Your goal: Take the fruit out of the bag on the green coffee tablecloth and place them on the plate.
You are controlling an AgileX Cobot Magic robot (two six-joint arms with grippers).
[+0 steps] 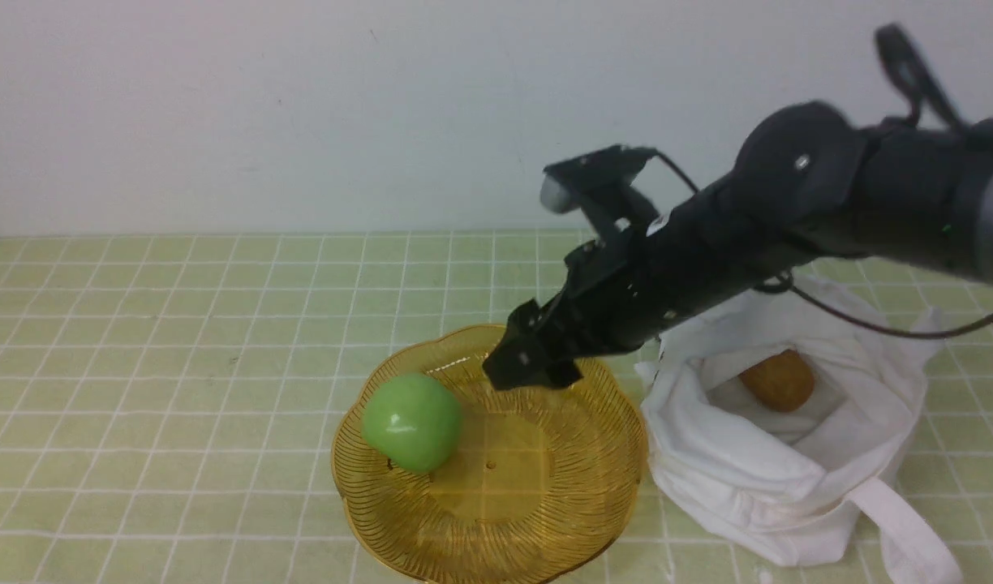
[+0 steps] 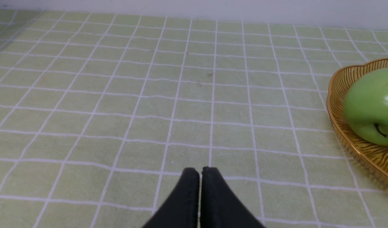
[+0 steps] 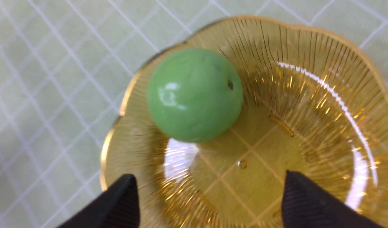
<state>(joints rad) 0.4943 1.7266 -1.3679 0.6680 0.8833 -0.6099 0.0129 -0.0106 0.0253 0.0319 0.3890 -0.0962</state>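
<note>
The green apple (image 1: 412, 422) lies on the left side of the amber plate (image 1: 545, 495); it also shows in the right wrist view (image 3: 194, 95) and the left wrist view (image 2: 373, 106). The brownish-yellow fruit (image 1: 779, 378) lies inside the open white bag (image 1: 748, 478), to the right of the plate on the green checked tablecloth (image 1: 164, 341). My right gripper (image 1: 529, 367) is open and empty, hovering above the plate's far rim, to the right of the apple (image 3: 210, 180). My left gripper (image 2: 200, 171) is shut and empty over bare cloth, left of the plate (image 2: 365, 155).
A white strap handle (image 1: 910, 527) of the bag trails toward the front right. A pale wall (image 1: 302, 113) stands behind the table's far edge. Only bare cloth lies left of the plate.
</note>
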